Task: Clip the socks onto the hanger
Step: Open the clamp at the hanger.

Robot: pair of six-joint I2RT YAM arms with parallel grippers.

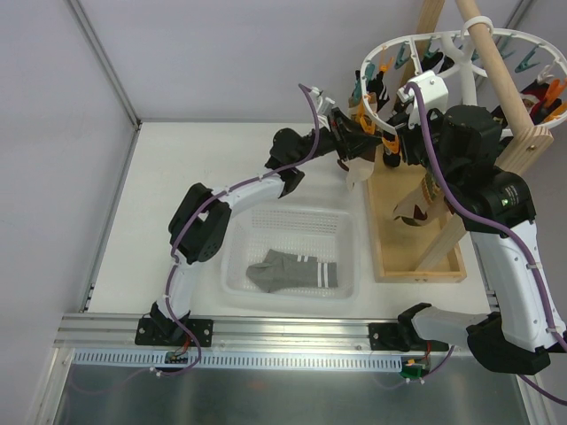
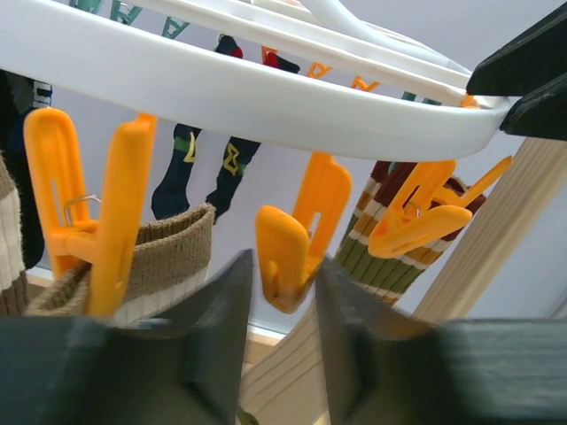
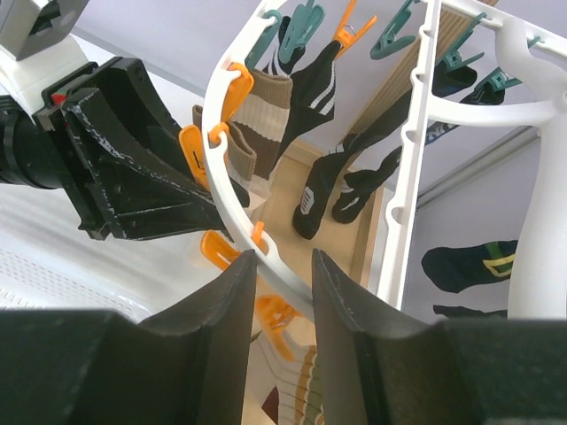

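Observation:
Two overlapping grey socks [image 1: 292,270] with white stripes lie in the clear basket. The white oval hanger [image 1: 416,40] hangs at the back right with orange and teal clips. My left gripper [image 1: 350,133] is raised under its rim [image 2: 266,97]. In the left wrist view its fingertips [image 2: 285,266] flank the lower end of an orange clip [image 2: 288,243], and beige ribbed sock fabric [image 2: 283,372] fills the gap below. My right gripper [image 1: 394,133] is at the rim too, and the white ring [image 3: 221,150] passes between its fingers [image 3: 283,261].
The clear basket [image 1: 345,257] sits mid-table. A wooden pole frame [image 1: 496,80] on a wooden tray [image 1: 416,266] carries the hanger. Black, striped and taupe socks [image 2: 168,248] hang from other clips. A beige sock [image 1: 359,168] dangles under the left gripper.

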